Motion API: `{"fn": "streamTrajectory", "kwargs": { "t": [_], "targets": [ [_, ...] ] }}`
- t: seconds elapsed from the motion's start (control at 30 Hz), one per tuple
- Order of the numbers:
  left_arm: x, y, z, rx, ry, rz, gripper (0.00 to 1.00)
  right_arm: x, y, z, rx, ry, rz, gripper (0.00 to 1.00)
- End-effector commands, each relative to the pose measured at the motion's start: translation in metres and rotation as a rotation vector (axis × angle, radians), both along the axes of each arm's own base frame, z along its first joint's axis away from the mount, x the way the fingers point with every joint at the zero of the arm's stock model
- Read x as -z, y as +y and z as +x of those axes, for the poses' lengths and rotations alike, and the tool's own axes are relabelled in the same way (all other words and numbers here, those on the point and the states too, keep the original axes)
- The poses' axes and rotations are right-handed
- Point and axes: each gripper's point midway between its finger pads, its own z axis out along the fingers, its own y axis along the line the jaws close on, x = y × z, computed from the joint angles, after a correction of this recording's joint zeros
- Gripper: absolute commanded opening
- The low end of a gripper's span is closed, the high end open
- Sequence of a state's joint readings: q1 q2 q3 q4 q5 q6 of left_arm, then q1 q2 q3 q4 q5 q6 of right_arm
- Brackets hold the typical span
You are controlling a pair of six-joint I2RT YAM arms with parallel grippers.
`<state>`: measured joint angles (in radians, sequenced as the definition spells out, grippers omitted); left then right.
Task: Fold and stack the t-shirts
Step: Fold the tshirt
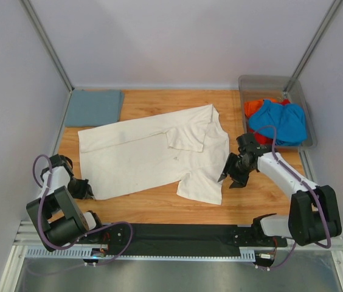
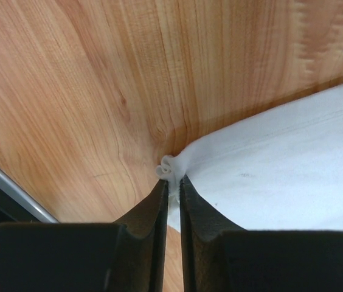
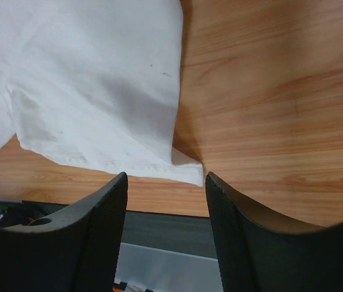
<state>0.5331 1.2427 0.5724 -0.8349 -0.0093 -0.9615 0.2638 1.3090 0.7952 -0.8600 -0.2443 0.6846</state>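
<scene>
The cream t-shirt (image 1: pixel 153 158) lies lengthwise left-to-right before us — our left gripper (image 2: pixel 173 182) pinches its lower-left corner, our right gripper (image 3: pixel 165 177) straddles its right edge, jaws apart.

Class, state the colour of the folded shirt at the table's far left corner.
The folded shirt is dull grey-blue; the top view shows it best.

Wooden table (image 1: pixel 159 208) is carrying a cream-white t-shirt (image 1: pixel 135 159) lying spread across its middle, a folded grey-blue t-shirt (image 1: pixel 93 107) sitting at far left, a clear bin (image 1: pixel 267 87) at far right.
</scene>
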Motion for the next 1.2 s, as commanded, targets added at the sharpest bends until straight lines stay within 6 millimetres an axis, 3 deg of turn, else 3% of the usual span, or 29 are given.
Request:
{"fn": "streamTrajectory", "kwargs": {
  "t": [0.0,0.13,0.43,0.53,0.63,0.67,0.73,0.87,1.17],
  "targets": [
    [0.02,0.001,-0.016,-0.003,0.062,0.017,0.15,0.002,-0.01,0.007,0.055,-0.006,-0.043,0.55],
    [0.019,0.0,-0.016,0.002,0.061,0.01,0.0,0.014,-0.008,0.006,0.067,0.025,-0.019,0.52],
    [0.013,0.002,-0.013,0.019,0.054,0.012,0.0,0.032,0.016,0.017,0.035,-0.01,0.077,0.51],
    [0.01,0.003,-0.014,0.021,0.056,0.024,0.0,0.038,0.022,0.009,0.035,0.024,0.105,0.42],
    [0.005,0.006,-0.013,0.02,0.036,0.044,0.0,0.038,0.025,0.002,0.051,0.034,0.128,0.22],
    [0.003,0.006,-0.013,0.018,0.033,0.048,0.0,0.034,0.024,0.001,0.052,0.015,0.13,0.11],
    [0.002,0.005,-0.015,0.017,0.04,0.044,0.0,0.031,0.02,-0.007,0.059,0.021,0.116,0.0],
    [-0.002,0.004,-0.018,-0.002,0.035,0.055,0.0,0.014,0.009,-0.017,0.072,-0.024,0.083,0.0],
    [-0.016,0.013,-0.022,-0.043,0.036,0.122,0.0,0.01,-0.006,-0.016,0.088,0.0,0.04,0.0]
  ]
}}
